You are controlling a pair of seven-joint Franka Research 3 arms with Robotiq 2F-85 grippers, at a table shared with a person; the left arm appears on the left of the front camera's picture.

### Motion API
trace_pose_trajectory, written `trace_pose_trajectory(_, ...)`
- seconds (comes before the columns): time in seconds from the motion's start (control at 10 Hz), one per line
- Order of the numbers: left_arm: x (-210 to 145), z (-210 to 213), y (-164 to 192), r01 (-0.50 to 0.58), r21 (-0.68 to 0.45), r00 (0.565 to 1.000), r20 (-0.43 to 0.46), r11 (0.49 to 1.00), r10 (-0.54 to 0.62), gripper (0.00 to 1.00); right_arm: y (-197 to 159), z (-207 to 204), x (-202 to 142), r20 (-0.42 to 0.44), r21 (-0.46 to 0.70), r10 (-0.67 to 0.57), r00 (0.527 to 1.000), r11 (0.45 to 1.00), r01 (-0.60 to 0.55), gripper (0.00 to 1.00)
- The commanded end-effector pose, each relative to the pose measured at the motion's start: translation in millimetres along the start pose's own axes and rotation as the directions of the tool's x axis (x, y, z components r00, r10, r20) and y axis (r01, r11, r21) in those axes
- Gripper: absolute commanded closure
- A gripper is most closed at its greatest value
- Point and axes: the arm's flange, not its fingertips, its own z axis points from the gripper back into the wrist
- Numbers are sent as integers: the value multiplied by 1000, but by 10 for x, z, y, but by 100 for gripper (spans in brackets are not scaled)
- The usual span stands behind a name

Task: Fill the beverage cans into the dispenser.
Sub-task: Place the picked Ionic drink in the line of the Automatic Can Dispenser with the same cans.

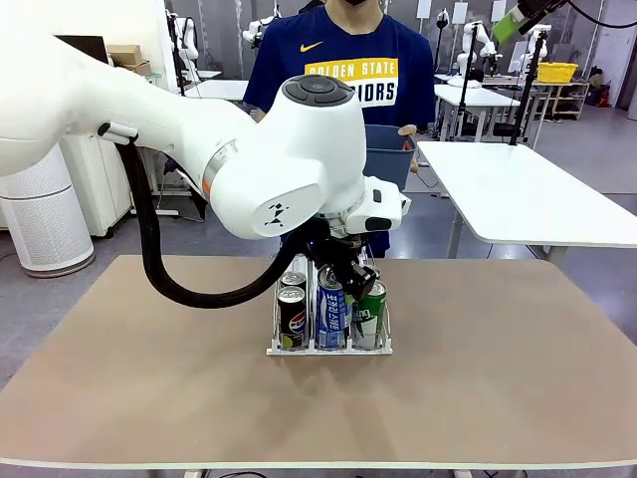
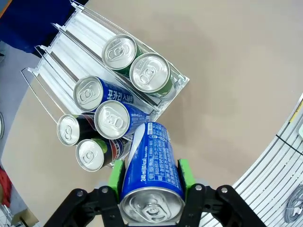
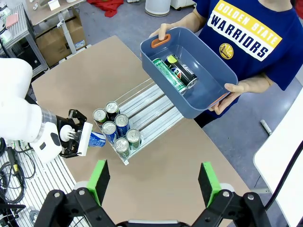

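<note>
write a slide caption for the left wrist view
Left gripper shut on a blue-and-white can, held near the dispenser, whose three lanes already hold six cans.

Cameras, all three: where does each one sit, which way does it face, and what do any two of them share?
Front view: on the robot's side, looking across the table at the person; the left arm reaches over the dispenser.
Left wrist view: looks down along the left gripper, shut on a blue-and-white can, onto the dispenser.
Right wrist view: high up, looking down past the open right gripper at the person's tub.
Shared: both wrist views show six standing cans.
</note>
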Motion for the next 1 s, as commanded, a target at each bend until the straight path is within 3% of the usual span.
trace_pose_trajectory(0.0,2,2,-3,0,-2,1000,2,1000,0,43,2,-10,-9,-2,2,-1,1000,1000,1,0)
trace_pose_trajectory(0.2,79,-149,-80,-58,31,998,8,998,58,43,2,-10,-9,-2,2,-1,1000,1000,1,0)
trace_pose_trajectory(0.5,67,-303,125,-66,72,998,14,995,65,43,2,-10,-9,-2,2,-1,1000,1000,1,0)
trace_pose_trajectory(0.9,122,-541,367,-73,16,997,38,997,73,43,2,-10,-9,-2,2,-1,1000,1000,1,0)
